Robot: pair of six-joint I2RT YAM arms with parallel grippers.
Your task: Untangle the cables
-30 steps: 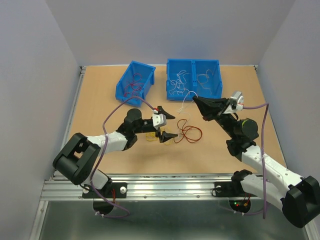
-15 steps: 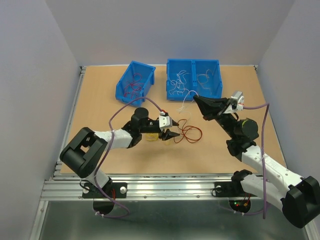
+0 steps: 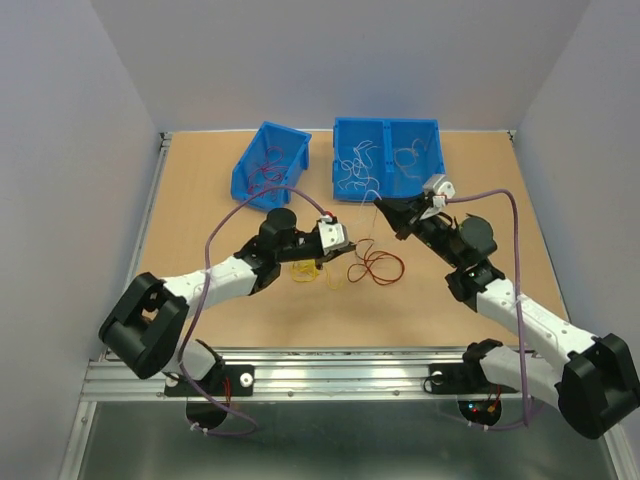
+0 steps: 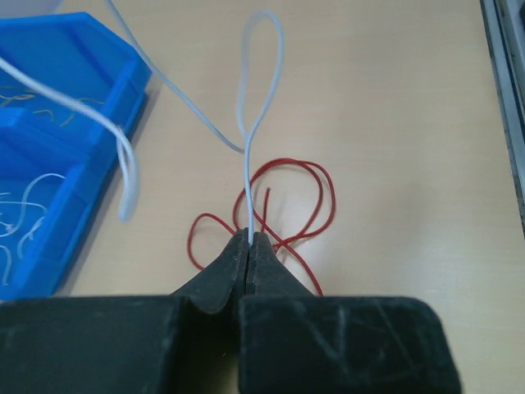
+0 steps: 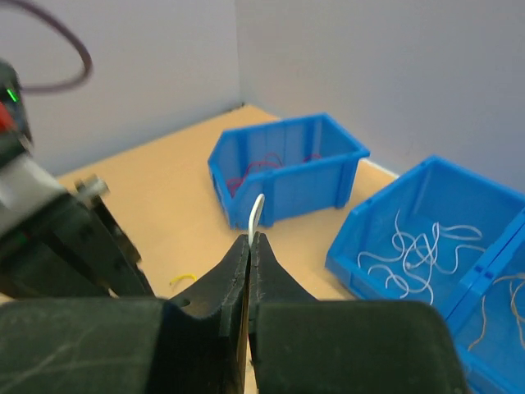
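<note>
With left gripper [image 4: 248, 238] clenched on a thin white flexible wire [image 4: 248, 180] over curly red wire loops [image 4: 325, 193], and right gripper [image 5: 249, 240] pinching a white wire tip [image 5: 257, 210], draw closer together, clear of yellow wires [image 3: 306, 270] on the tan wooden tabletop [image 4: 394, 98], short of blue plastic bins [image 3: 388, 150] and pale grey walls [image 3: 350, 60].

At the back of the bench [image 3: 200, 310], the single bin [image 3: 243, 181] stood left of the divided bin [image 3: 388, 140]. The cables [image 3: 375, 267] lay before them, beside the left end effector [image 3: 350, 249].
</note>
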